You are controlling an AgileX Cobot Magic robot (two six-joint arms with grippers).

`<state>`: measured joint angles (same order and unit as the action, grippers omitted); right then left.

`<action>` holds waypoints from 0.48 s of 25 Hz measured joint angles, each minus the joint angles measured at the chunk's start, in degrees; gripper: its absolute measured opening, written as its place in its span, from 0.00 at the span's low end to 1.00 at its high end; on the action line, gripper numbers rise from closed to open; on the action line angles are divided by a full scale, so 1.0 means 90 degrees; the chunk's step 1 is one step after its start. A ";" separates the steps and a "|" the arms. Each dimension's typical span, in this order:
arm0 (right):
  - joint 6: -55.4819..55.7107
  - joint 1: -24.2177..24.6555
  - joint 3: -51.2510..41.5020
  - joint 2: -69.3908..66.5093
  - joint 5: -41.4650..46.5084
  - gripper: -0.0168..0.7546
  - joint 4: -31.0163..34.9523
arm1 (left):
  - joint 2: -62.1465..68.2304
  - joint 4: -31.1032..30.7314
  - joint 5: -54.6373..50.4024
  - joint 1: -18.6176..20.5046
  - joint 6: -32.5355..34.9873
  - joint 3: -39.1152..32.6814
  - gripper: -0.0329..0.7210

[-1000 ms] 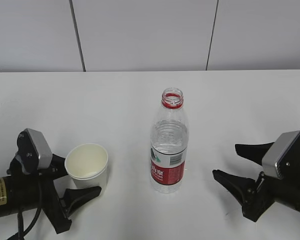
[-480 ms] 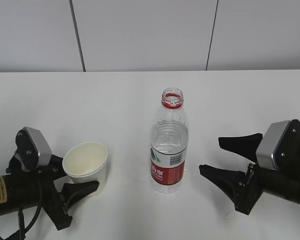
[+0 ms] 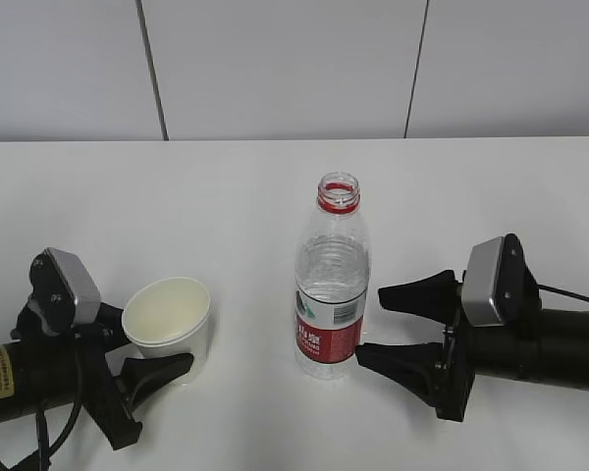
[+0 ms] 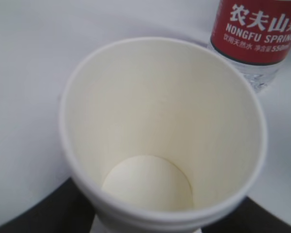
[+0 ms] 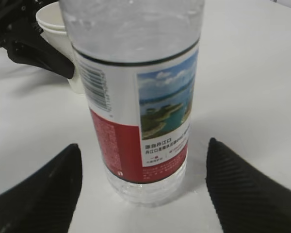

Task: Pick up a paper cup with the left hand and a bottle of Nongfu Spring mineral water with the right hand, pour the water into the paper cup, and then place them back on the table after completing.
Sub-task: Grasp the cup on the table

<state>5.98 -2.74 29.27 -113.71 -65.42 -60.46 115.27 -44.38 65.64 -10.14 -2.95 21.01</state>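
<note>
An empty white paper cup [image 3: 167,319] stands on the white table [image 3: 226,186] at the left and fills the left wrist view [image 4: 160,131]. My left gripper [image 3: 149,355] is shut on its lower part; its dark fingers [image 4: 29,216] flank the cup's base. An uncapped Nongfu Spring bottle [image 3: 332,285] with a red label stands upright at the centre, and its water is barely visible. My right gripper [image 3: 371,324] is open, its fingertips [image 5: 48,189] just short of the bottle, not touching. The bottle's label also shows in the left wrist view [image 4: 257,29].
A grey panelled wall [image 3: 275,69] runs behind the table's far edge. In the right wrist view the cup [image 5: 51,19] and a left finger [image 5: 39,53] lie just behind the bottle. Bare tabletop lies behind and to the right of the bottle.
My right gripper has moved left, up to the bottle, jaws still open. My left gripper has closed in on the cup, which has shifted slightly left.
</note>
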 joint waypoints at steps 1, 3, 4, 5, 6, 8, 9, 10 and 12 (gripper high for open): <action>0.0006 -0.0010 0.0089 -0.0084 0.0000 0.78 -0.0041 | 0.0000 0.0000 0.0000 0.0000 0.0000 0.0000 0.55; 0.0016 -0.0063 0.0267 -0.0258 -0.0005 0.78 -0.0079 | 0.0000 0.0000 0.0000 0.0000 0.0000 0.0000 0.55; 0.0016 -0.0115 0.0340 -0.0317 -0.0005 0.78 -0.0079 | 0.0000 0.0000 0.0000 0.0000 0.0000 0.0000 0.54; 0.0016 -0.0172 0.0426 -0.0367 -0.0005 0.78 -0.0079 | 0.0000 0.0000 0.0000 0.0000 0.0000 0.0000 0.54; 0.0016 -0.0253 0.0511 -0.0407 -0.0005 0.78 -0.0079 | 0.0000 0.0004 0.0000 0.0000 0.0000 0.0000 0.54; 0.0016 -0.0434 0.0677 -0.0472 -0.0016 0.78 -0.0079 | 0.0000 0.0004 0.0000 0.0000 0.0000 0.0000 0.54; 0.0016 -0.0509 0.0768 -0.0504 -0.0016 0.78 -0.0079 | 0.0000 0.0004 0.0000 0.0000 0.0000 0.0000 0.54; 0.0023 -0.0591 0.0864 -0.0551 -0.0016 0.78 -0.0079 | 0.0000 0.0004 0.0000 0.0000 0.0000 0.0000 0.54; 0.0023 -0.0726 0.1016 -0.0620 -0.0016 0.78 -0.0068 | 0.0000 0.0004 0.0000 0.0000 0.0000 0.0000 0.54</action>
<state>6.19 -9.28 38.41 -119.29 -65.56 -61.07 115.27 -44.34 65.64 -10.14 -2.95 21.01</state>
